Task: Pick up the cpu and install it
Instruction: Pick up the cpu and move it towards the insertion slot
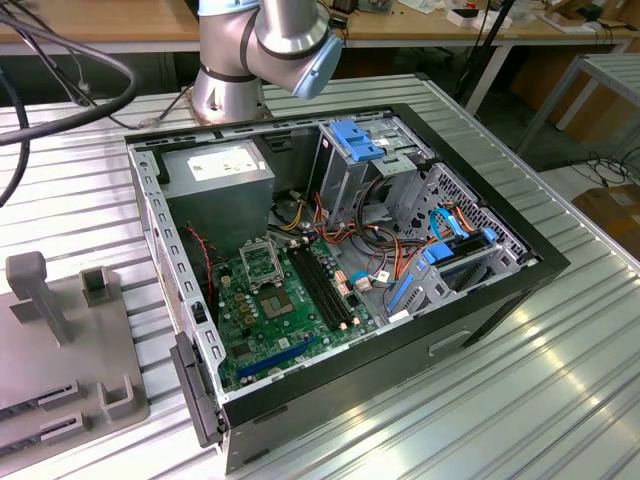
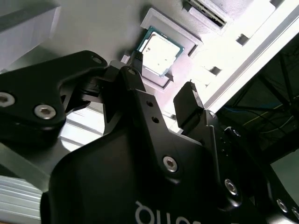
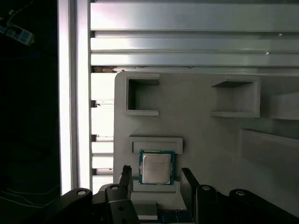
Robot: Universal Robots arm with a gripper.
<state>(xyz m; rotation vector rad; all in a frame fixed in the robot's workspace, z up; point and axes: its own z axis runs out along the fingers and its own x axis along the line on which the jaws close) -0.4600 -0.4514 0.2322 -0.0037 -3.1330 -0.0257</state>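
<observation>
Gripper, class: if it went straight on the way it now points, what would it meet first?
Probably the cpu, lying in the grey holder ahead of the gripper's open jaws; depth is unclear.

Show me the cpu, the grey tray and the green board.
cpu (image 3: 156, 167): first wrist view, its silver face.
grey tray (image 3: 201, 135): first wrist view, bare flat surface.
green board (image 1: 237, 330): exterior view, bare green patch.

A ribbed aluminium table (image 1: 560, 400) (brightly lit) fronts a wooden workbench (image 1: 100, 25).

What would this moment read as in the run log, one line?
gripper: open, empty, poised over cpu | cpu: flat in grey fixture recess, not lifted | install: not done
</observation>
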